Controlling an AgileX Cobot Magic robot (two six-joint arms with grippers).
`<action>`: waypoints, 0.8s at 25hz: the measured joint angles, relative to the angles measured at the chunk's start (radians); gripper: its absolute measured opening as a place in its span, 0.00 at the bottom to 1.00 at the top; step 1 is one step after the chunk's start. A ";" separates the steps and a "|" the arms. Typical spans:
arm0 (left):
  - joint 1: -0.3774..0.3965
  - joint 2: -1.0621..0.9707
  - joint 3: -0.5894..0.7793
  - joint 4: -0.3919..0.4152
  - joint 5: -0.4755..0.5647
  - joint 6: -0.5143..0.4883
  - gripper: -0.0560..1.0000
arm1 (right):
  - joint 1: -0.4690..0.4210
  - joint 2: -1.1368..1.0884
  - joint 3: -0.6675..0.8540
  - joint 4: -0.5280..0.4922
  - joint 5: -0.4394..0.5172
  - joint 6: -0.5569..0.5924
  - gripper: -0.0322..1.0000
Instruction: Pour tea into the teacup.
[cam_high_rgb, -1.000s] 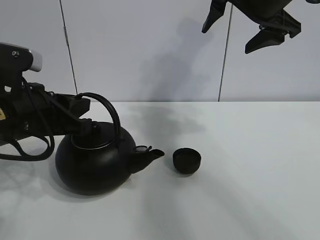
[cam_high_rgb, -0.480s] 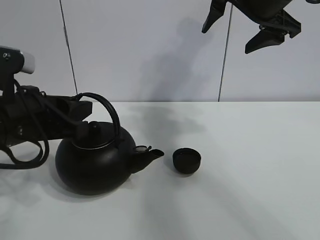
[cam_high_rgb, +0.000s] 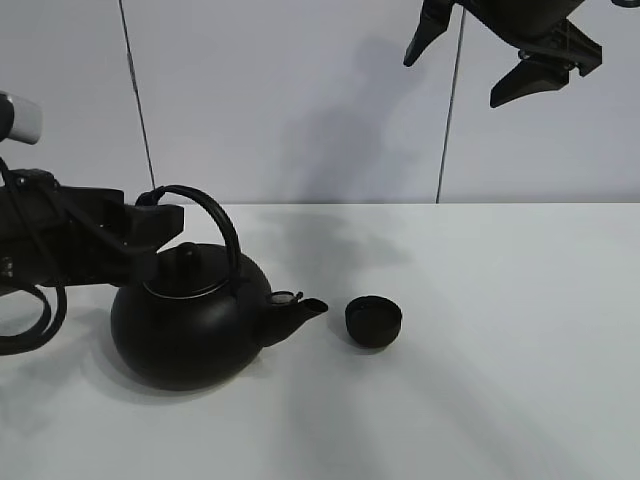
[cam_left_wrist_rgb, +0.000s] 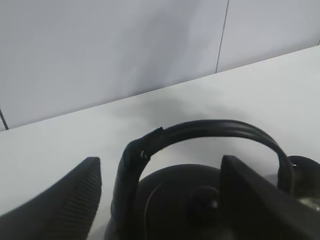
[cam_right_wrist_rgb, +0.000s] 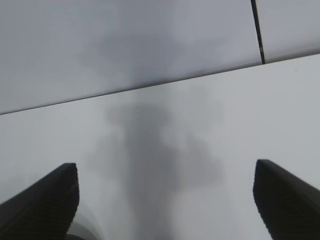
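Observation:
The black kettle (cam_high_rgb: 190, 320) with an arched handle (cam_high_rgb: 215, 215) stands on the white table (cam_high_rgb: 500, 350), its spout pointing right. The small black teacup (cam_high_rgb: 374, 320) stands upright just right of the spout. No tea stream shows. My left gripper (cam_high_rgb: 165, 222) is open at the rear end of the handle, above the lid. In the left wrist view the left gripper (cam_left_wrist_rgb: 160, 167) has its fingers (cam_left_wrist_rgb: 75, 195) wide apart, and the handle (cam_left_wrist_rgb: 200, 130) and the kettle (cam_left_wrist_rgb: 170, 200) lie ahead between them. My right gripper (cam_high_rgb: 452, 80) hangs high at the back right, open and empty; it also shows in the right wrist view (cam_right_wrist_rgb: 165, 170).
A grey panelled wall (cam_high_rgb: 300, 100) runs behind the table. The left arm's body and cables (cam_high_rgb: 40, 270) lie low at the left edge. Bare table surface extends right of the teacup and in front of the kettle.
My left gripper has drawn back to the left and risen slightly, away from the handle's rear end. The kettle, teacup and right arm have not moved.

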 joint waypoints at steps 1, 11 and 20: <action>0.000 -0.007 0.009 0.000 0.000 0.000 0.52 | 0.000 0.000 0.000 0.000 0.000 0.000 0.66; 0.000 -0.185 0.114 0.000 0.024 -0.032 0.63 | 0.000 0.000 0.000 0.000 0.000 0.000 0.66; 0.000 -0.563 -0.066 0.049 0.851 -0.260 0.69 | 0.000 0.000 0.000 0.000 0.000 0.000 0.66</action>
